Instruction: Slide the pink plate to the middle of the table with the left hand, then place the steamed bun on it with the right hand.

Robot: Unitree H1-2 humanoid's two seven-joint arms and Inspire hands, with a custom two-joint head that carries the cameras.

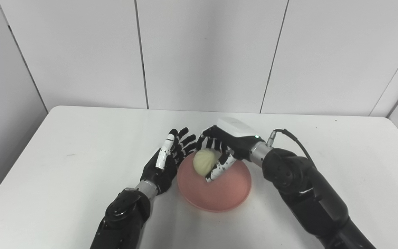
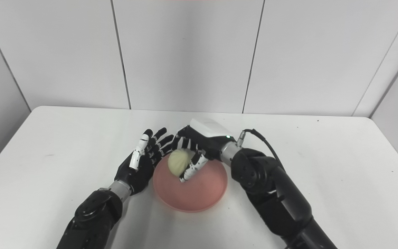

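The pink plate sits near the middle of the white table, with bare tabletop all round it and every edge well off. The right hand is clamped around the steamed bun over the plate's far side. The left hand stands beside the plate's left rim, fingers spread, holding nothing.

- Bright, even, diffuse light from overhead; white table and wall panels look slightly washed out.
- Soft, faint shadows under the pink plate and the arms.
- Sharp focus throughout; no motion blur; slight edge bowing.
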